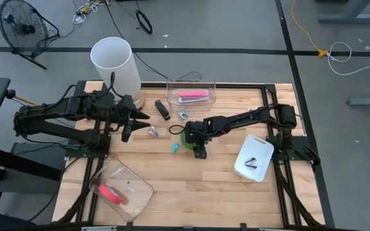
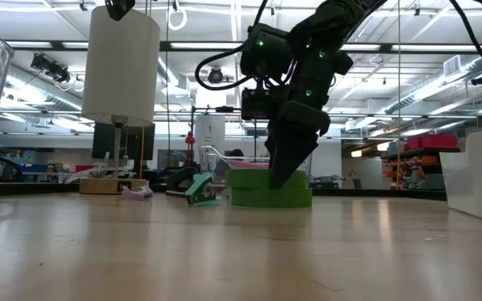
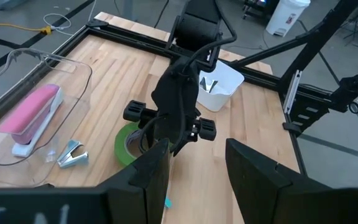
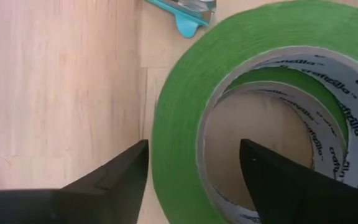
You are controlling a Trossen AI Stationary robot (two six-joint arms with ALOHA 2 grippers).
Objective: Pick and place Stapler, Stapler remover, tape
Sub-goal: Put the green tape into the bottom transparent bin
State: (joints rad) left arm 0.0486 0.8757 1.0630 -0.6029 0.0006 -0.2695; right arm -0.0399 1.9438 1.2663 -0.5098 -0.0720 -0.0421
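Looking down from above, the clear bin [image 1: 191, 94] holds a pink stapler [image 1: 192, 95], and the white tray [image 1: 254, 158] holds small dark pieces; green tape [image 1: 186, 136] lies between them under the right gripper [image 1: 194, 142]. At table height, the gripper's tips straddle the roll's wall. Its wrist view shows fingers [image 4: 114, 177] spread narrowly, one outside, one inside. The left gripper [image 1: 133, 120] waits spread near the white cylinder [image 1: 115, 63].

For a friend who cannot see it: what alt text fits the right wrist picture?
Two dark open fingers straddle one side of a green tape roll lying flat on a wooden table, one outside, one in its hole. A small teal tool lies just beyond it.
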